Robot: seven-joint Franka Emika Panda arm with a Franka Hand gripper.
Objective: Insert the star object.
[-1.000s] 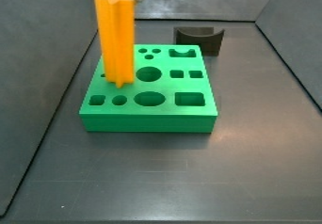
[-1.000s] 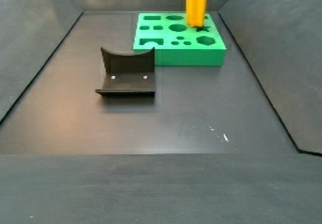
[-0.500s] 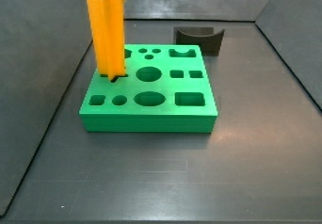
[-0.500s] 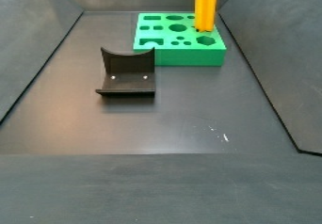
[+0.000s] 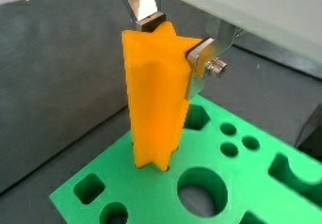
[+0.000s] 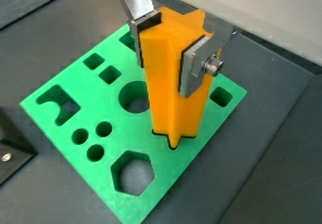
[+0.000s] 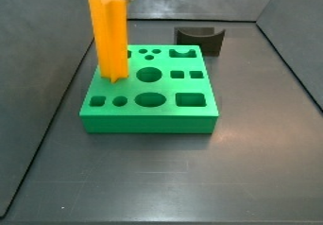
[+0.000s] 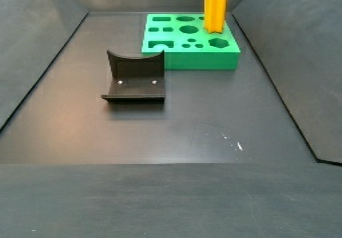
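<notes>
Two silver finger plates of the gripper (image 6: 172,41) clamp the upright, rigid, seemingly light orange ridged plastic star object (image 6: 174,82) near its top, lower end at the green socketed plastic block (image 6: 75,115).

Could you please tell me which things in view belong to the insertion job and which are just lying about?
Part of the job:
- star object, upright over the block
- gripper, shut on its top
- green block with cut-outs

Just lying about:
- dark grey curved block, apart on the floor
</notes>
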